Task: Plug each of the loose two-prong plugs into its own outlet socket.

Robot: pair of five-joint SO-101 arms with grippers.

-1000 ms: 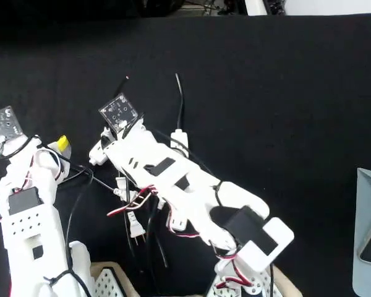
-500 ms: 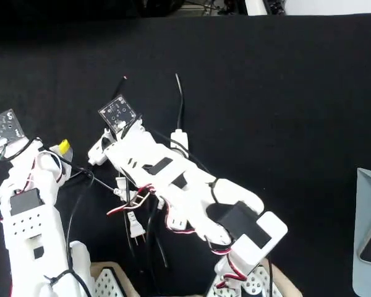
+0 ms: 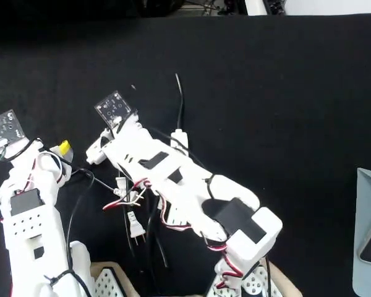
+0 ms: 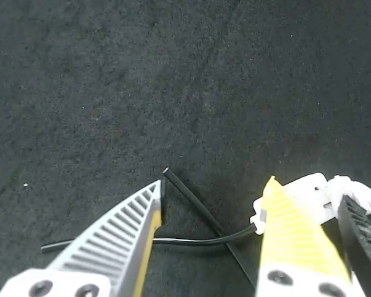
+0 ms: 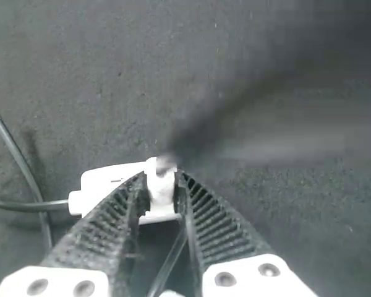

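Right hand [image 5: 161, 178]: clamped shut on the white plug [image 5: 108, 185]!
Left hand [image 4: 215, 184]: partly open, empty, just beside the plug.
Plug: lying crosswise to the right hand's fingers, the outlet socket's black cord [image 5: 25, 205] toward the left hand.

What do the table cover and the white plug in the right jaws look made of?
The table cover looks like matte black fabric, probably felt: its surface shows a fine, fuzzy grain with no shine. The white plug, clamped in the right gripper, is likely moulded plastic: it is smooth and slightly glossy, with rounded edges.
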